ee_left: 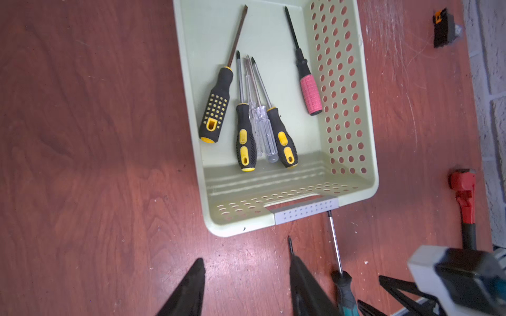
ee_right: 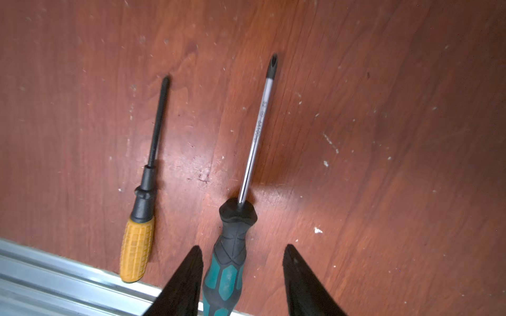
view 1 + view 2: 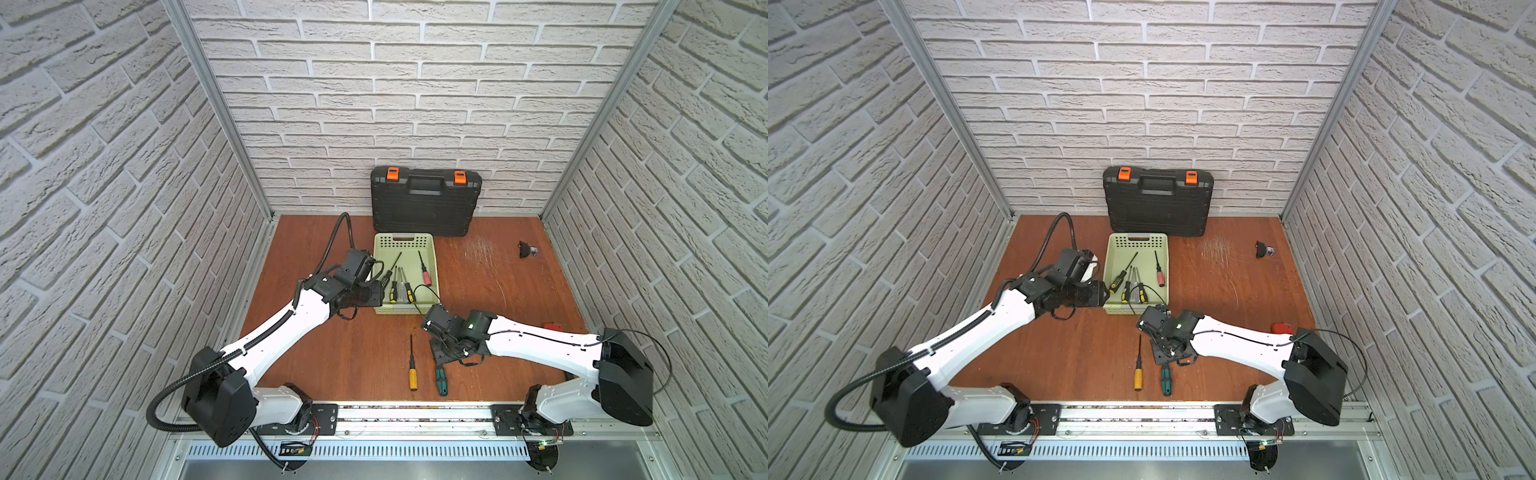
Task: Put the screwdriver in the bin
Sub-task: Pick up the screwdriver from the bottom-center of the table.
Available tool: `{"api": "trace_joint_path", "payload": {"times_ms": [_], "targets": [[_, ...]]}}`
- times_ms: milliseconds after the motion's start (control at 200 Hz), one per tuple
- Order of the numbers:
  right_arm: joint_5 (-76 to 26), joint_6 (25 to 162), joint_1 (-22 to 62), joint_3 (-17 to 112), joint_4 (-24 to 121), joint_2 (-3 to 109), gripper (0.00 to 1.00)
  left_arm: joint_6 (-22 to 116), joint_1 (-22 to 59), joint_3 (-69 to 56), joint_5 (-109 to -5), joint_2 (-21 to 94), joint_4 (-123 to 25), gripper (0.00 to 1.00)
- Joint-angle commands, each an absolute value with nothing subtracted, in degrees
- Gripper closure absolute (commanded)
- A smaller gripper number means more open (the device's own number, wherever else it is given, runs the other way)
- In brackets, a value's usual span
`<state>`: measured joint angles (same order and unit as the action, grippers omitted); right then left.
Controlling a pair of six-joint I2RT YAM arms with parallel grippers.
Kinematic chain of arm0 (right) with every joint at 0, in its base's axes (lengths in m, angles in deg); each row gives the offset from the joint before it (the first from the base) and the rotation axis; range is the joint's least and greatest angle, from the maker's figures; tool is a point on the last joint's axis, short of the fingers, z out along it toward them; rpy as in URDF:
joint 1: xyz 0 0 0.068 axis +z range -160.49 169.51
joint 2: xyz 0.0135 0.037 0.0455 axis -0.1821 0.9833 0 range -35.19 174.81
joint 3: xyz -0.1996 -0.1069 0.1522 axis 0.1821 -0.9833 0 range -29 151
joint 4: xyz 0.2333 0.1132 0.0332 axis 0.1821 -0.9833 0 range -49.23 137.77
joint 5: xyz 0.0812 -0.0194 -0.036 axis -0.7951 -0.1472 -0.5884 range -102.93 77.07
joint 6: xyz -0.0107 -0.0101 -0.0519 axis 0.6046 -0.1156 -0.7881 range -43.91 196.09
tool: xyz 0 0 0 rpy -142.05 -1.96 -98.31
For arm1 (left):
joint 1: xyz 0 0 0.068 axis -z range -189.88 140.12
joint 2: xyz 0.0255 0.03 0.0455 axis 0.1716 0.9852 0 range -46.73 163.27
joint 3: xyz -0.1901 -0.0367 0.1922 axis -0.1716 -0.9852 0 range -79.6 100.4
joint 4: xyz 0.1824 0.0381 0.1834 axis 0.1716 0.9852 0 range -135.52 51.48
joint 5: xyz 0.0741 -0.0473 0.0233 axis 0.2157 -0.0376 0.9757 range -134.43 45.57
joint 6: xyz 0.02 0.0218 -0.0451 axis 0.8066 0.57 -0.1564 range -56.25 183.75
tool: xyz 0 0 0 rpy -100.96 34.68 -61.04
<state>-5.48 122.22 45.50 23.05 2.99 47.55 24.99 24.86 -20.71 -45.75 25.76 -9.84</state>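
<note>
This is a robot test booth dressed as a small workshop. White brick-pattern panels [image 3: 415,104] close three sides, joined by bare aluminium posts [image 3: 228,124]. The left arm [image 3: 282,328] and right arm [image 3: 540,343] are mounted on a metal rail [image 3: 415,411]. On the scratched reddish wood surface [image 3: 332,353] sit a black toolcase [image 3: 426,208], a pale green bin [image 3: 405,239], screwdrivers [image 3: 412,374] and a red wrench [image 1: 462,188].

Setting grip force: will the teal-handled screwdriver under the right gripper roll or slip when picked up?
Teal screwdriver likely stiff: straight steel shaft. Faceted, rubbery-looking handle should resist rolling and slipping. The right gripper has open fingers still above the screwdriver, and the long shaft may dip when lifted.
</note>
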Motion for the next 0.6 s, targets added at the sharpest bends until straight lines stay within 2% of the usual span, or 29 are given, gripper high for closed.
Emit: {"api": "trace_joint_path", "payload": {"times_ms": [0,210,595], "targets": [[-5.0,126.4,46.5,22.0,5.4,49.1,0.49,22.3,24.9,-23.6,-41.7,21.5,-10.8,0.49],[-6.4,128.6,48.4,21.5,4.7,52.2,0.49,19.0,26.5,-28.5,-35.7,15.6,-8.5,0.49],[-8.1,130.7,50.7,21.2,6.4,55.1,0.56,19.1,27.1,-29.0,-33.2,15.0,-7.9,0.48]]}}
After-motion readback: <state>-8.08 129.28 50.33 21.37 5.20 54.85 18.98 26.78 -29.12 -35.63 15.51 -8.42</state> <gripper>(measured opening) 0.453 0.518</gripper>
